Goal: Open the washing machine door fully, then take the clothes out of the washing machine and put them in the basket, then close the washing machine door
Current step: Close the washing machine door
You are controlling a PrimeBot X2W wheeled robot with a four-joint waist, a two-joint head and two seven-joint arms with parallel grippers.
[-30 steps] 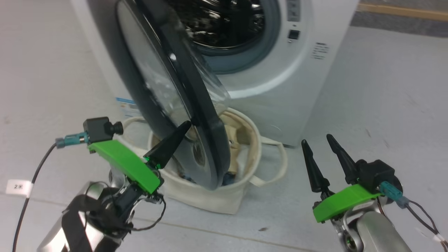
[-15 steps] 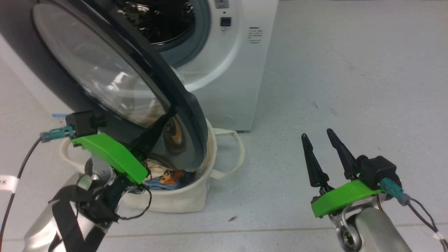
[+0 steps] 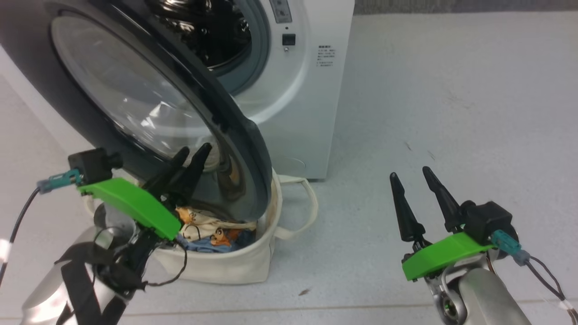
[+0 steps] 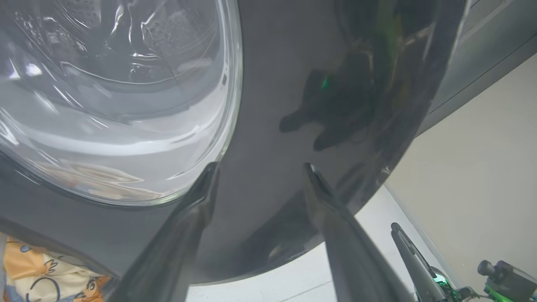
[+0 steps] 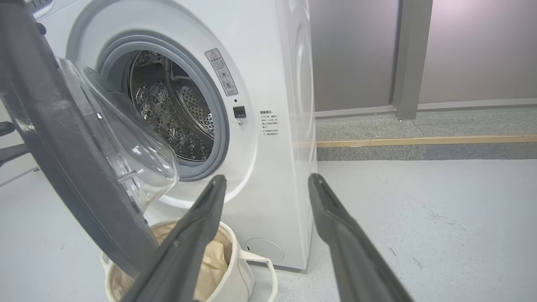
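The washing machine [image 3: 307, 104] stands at the back, its steel drum [image 5: 176, 113] showing. The washing machine door [image 3: 135, 99] hangs partly open, its black rim over the basket [image 3: 235, 266]. Blue and orange-print clothes [image 3: 212, 232] lie in that cream tub. My left gripper [image 3: 195, 149] is open, its fingers pointing at the door's outer black rim [image 4: 272, 84] with nothing between them; I cannot tell whether they touch it. Over the floor to the right, my right gripper [image 3: 409, 172] stands open and empty. From the right wrist, the door [image 5: 54, 138] hides part of the basket [image 5: 235, 277].
Pale grey floor [image 3: 451, 113] spreads wide to the right of the machine. A grey wall with a post [image 5: 407, 58] and a wooden strip [image 5: 419, 140] lie behind it. The basket's loop handle [image 3: 307, 212] sticks out toward the right arm.
My left gripper was shut with its tip against the door's rim; its fingers now stand apart. The head camera has shifted. The right gripper has moved a little.
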